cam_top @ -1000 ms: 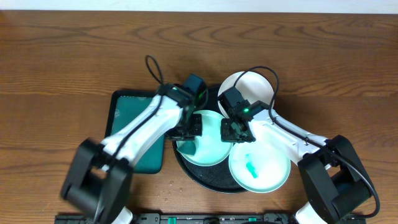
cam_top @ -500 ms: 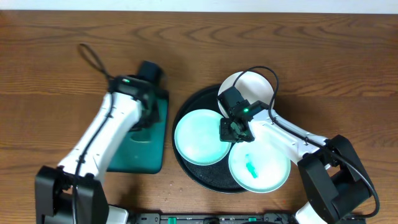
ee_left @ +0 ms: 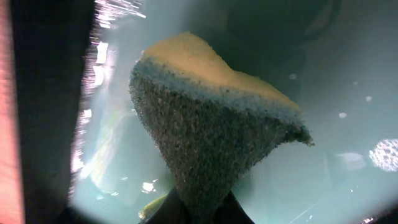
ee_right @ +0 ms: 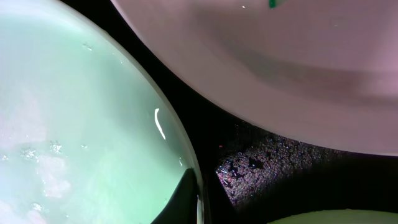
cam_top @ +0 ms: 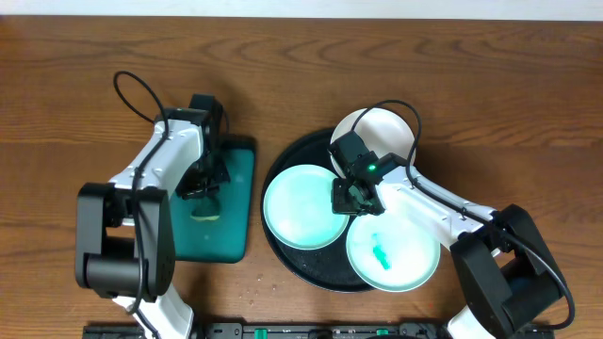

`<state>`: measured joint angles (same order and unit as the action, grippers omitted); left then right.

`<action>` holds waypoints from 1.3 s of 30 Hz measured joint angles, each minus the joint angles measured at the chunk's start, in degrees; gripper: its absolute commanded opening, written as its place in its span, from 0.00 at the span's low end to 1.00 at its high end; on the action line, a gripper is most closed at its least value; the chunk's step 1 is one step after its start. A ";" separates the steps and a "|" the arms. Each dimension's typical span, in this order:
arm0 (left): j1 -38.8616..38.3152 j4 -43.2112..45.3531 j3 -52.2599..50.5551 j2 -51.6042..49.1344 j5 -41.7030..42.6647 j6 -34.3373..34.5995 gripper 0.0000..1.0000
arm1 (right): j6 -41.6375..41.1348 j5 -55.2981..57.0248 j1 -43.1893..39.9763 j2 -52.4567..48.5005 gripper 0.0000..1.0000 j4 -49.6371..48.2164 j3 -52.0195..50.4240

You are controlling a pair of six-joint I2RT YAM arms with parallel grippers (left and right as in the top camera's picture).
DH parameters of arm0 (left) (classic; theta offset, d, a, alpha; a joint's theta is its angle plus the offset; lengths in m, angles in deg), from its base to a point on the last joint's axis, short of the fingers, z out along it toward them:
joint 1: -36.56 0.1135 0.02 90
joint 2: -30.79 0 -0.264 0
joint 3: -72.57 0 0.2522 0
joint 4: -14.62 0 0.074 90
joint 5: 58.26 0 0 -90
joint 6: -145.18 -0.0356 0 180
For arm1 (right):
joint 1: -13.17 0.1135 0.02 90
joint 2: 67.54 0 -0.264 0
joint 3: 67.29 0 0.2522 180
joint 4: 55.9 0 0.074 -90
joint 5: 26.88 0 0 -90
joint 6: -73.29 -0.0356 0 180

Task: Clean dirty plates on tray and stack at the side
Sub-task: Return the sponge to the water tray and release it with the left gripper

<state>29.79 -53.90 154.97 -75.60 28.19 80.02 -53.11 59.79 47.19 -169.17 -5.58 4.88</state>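
Observation:
A black round tray (cam_top: 283, 169) holds three plates: a mint plate (cam_top: 300, 209) at the left, a white plate (cam_top: 382, 132) at the back, and a mint plate with a green smear (cam_top: 394, 252) at the front right. My right gripper (cam_top: 354, 196) is shut on the right rim of the left mint plate (ee_right: 74, 137), one finger on top of the rim (ee_right: 196, 199). My left gripper (cam_top: 201, 184) is shut on a yellow-and-dark sponge (ee_left: 211, 130) and holds it over the teal basin (cam_top: 231, 221); the jaws (ee_left: 199, 211) pinch the sponge's narrow end.
The teal basin (ee_left: 348, 93) looks wet, with reflections and a few droplets. Small water drops lie on the wooden table (cam_top: 259, 281) in front of the basin. The black tray's surface (ee_right: 267, 162) between the plates is wet and speckled.
My left arm swung left off the mint plate to the teal basin, carrying the sponge. The mint plate now shows bare. My right gripper stayed on the plate's rim.

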 measured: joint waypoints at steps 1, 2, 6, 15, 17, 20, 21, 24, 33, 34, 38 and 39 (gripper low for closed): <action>-0.04 0.20 -0.02 -0.17 0.26 -0.22 0.11 | 0.00 0.00 0.00 0.00 0.01 0.00 0.00; -0.09 0.42 -0.02 -0.24 0.57 -0.46 0.26 | 0.00 0.00 0.00 0.00 0.01 0.00 0.00; -0.09 0.76 -0.02 -0.24 1.90 -1.29 0.77 | 0.00 0.00 0.00 0.00 0.01 -0.02 0.00; -0.11 -1.57 -0.02 1.18 3.23 -1.33 0.77 | 0.00 0.00 0.00 0.00 0.01 -0.04 0.00; -0.35 -3.21 -0.04 4.39 3.26 -1.33 0.77 | 0.00 -0.02 0.00 0.00 0.01 -0.17 0.00; -1.16 -6.47 -0.04 12.11 3.26 -1.33 0.78 | 0.00 -0.02 -0.02 -0.02 0.01 -0.68 0.00; -1.66 -7.50 -0.04 15.26 3.23 -1.33 0.79 | 0.00 -0.02 -0.02 -0.02 0.01 -0.96 -0.02; -3.26 -9.99 -0.04 23.50 3.39 -1.36 0.82 | -0.02 -0.15 -0.02 -0.02 0.01 -1.81 -0.04; -5.77 -13.46 -0.04 37.51 3.45 -1.36 0.83 | -0.24 -1.86 0.04 0.00 0.01 -0.35 0.22; -5.79 -13.75 -0.04 38.14 3.43 -1.36 0.83 | -0.26 -1.97 0.04 0.00 0.01 0.48 0.42; -5.77 -14.43 -0.04 38.91 3.45 -1.33 0.83 | -0.20 -2.01 0.02 0.37 0.01 4.87 2.14; -5.77 -14.45 -0.04 38.91 3.43 -1.36 0.83 | -0.17 -1.99 0.00 0.66 0.01 6.54 2.91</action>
<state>24.02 -68.35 154.93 -36.69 31.62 78.66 -53.29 57.80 47.19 -168.51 0.96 7.79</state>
